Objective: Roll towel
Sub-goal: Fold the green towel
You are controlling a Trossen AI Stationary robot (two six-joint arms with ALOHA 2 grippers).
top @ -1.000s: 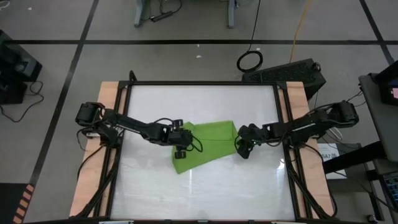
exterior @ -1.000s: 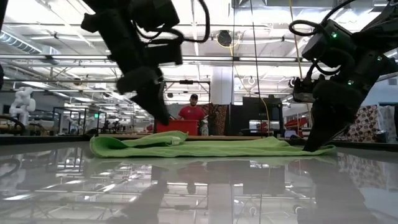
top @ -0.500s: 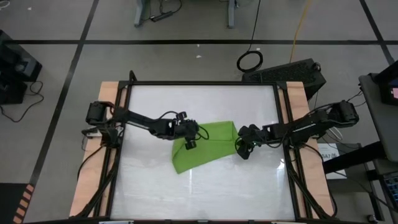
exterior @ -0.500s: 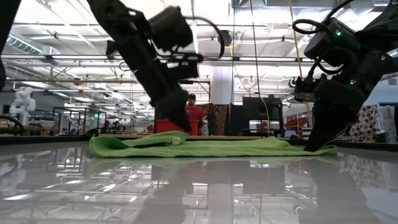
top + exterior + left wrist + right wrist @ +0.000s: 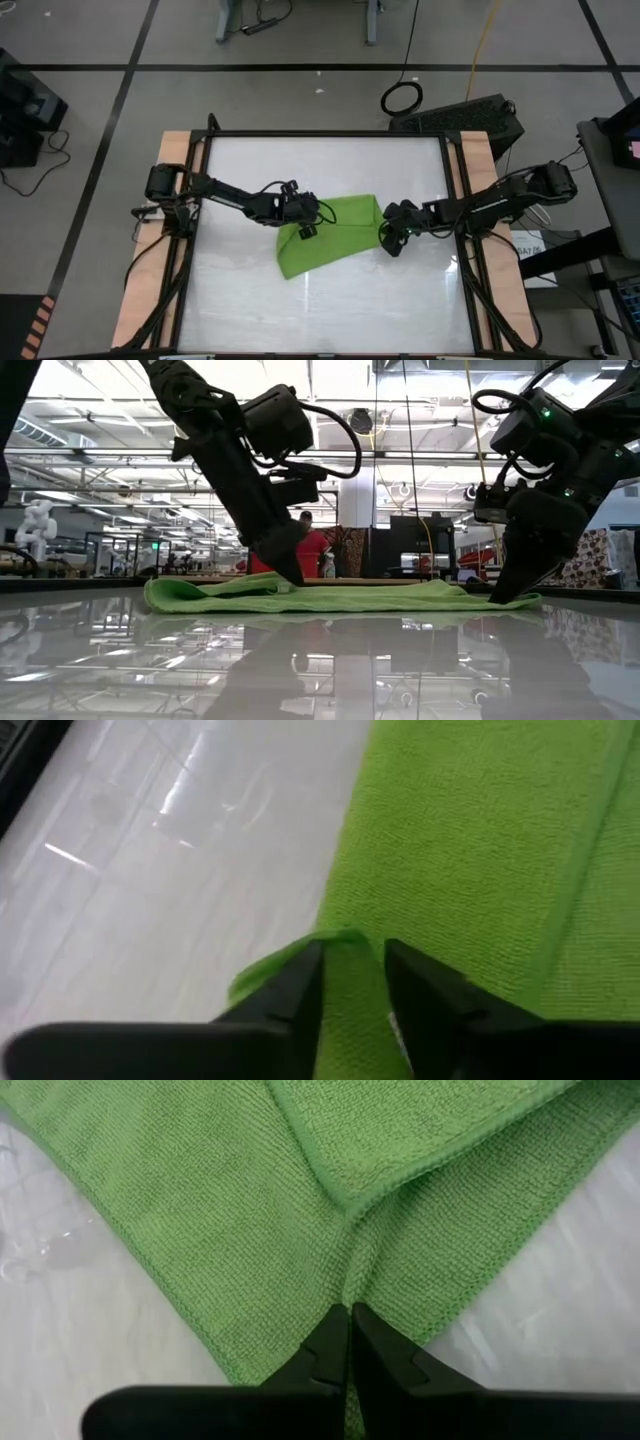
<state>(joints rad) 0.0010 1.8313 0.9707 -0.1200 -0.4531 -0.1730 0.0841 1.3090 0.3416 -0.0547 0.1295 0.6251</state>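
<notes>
Item 1, left gripper: we place it at the left edge of the towel, low on the cloth. In its wrist view the jaws stand narrowly apart with a raised corner of green cloth between them, so we log it as closing on the towel's edge, not yet holding it.

Item 2, towel: lime green, lying near the middle of the table, between the two arms. We note one flap folded over along the far side, and the nearer corner spread flat and pointing toward the table's front. In the low view the cloth sits nearly flat, with only a slight hump beneath the left gripper.

Item 3, right gripper: at the right edge of the towel, tips down on the cloth. Its wrist view shows the jaws pressed together on a small ridge of fabric at the fold seam.

Progress: we judge the rolling barely begun. Only the right edge is gripped and one fold exists; no roll has formed, and the whole winding remains.
</notes>
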